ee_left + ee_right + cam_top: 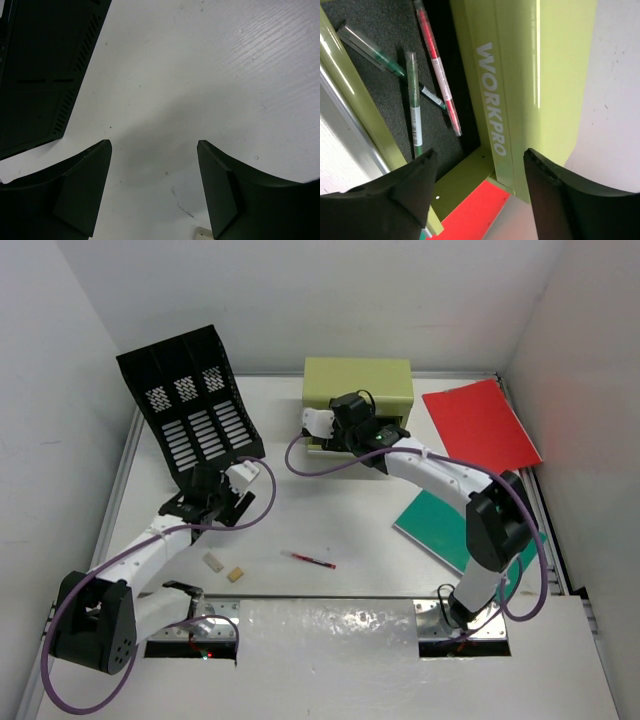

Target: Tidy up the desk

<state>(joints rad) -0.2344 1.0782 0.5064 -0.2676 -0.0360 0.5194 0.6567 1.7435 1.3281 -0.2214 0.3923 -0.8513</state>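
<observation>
— Right claw (pixel 480 151) sits closest to its lens, jaws spread wide with nothing between them, hanging over the open drawer (pixel 380 115) of the green chest (pixel 358 380). I count three pens inside: a red pen (pixel 437 70) and two green pens (pixel 414 105).
— So the pen-sorting step?
— That's my read. A loose red pen (pixel 308 560) lies on the white surface (pixel 340 510), which runs wall to wall under both arms. Two small pale blocks (pixel 213 562) lie just left of it.
— And the other arm?
— Left claw (pixel 154 142) is spread too, empty, above bare surface beside the black file rack (pixel 190 405).
— Next move?
— I'd lift the right arm clear of the drawer, swing to the loose pen, set the jaws across its barrel and come in low, since it's thin and lies flat. The red folder (pixel 480 425) and green folder (pixel 440 525) at far right can wait.
</observation>
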